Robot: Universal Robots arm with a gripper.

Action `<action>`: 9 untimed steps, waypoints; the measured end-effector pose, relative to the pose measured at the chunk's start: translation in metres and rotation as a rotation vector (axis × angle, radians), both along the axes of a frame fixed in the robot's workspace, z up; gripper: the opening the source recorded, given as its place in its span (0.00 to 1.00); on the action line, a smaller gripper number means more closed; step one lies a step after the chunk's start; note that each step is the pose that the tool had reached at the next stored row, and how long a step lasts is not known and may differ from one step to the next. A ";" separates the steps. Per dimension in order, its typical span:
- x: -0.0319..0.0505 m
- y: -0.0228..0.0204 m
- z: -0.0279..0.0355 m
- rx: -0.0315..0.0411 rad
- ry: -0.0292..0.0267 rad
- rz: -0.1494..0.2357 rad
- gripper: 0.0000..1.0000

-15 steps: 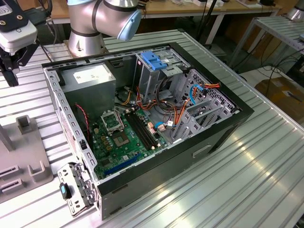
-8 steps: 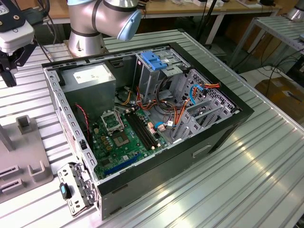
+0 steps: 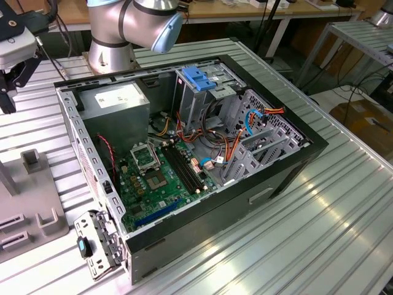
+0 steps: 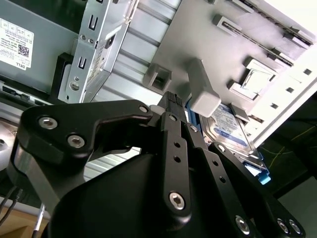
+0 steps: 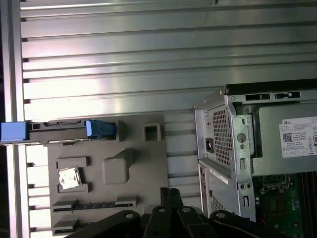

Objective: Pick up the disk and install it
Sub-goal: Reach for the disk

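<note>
Disk (image 5: pixel 59 130) and gripper (image 5: pixel 170 191) are apart, the gripper hanging over the grey fixture plate (image 5: pixel 143 163) with fingers pressed together on nothing, the former standing on edge in its blue carrier at that plate's rim, and the open computer case (image 5: pixel 223 148) lying just beside the plate.

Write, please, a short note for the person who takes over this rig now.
Pincer: shut, empty, touching nothing.
Disk: stands on edge in the grey fixture, on the table beside the open computer case; apart from the pincer.
Done: nothing that shows.
Left: the disk is not yet picked up and not yet installed.
</note>
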State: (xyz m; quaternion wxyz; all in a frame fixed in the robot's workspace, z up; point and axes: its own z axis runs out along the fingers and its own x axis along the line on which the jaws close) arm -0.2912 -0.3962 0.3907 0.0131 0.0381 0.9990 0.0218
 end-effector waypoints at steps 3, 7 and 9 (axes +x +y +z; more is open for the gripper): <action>-0.0069 0.0001 -0.0003 0.0000 0.0000 0.000 0.11; -0.0128 0.0002 -0.0005 0.0000 0.0000 0.000 0.11; -0.0145 0.0002 -0.0006 0.0001 0.0000 0.000 0.11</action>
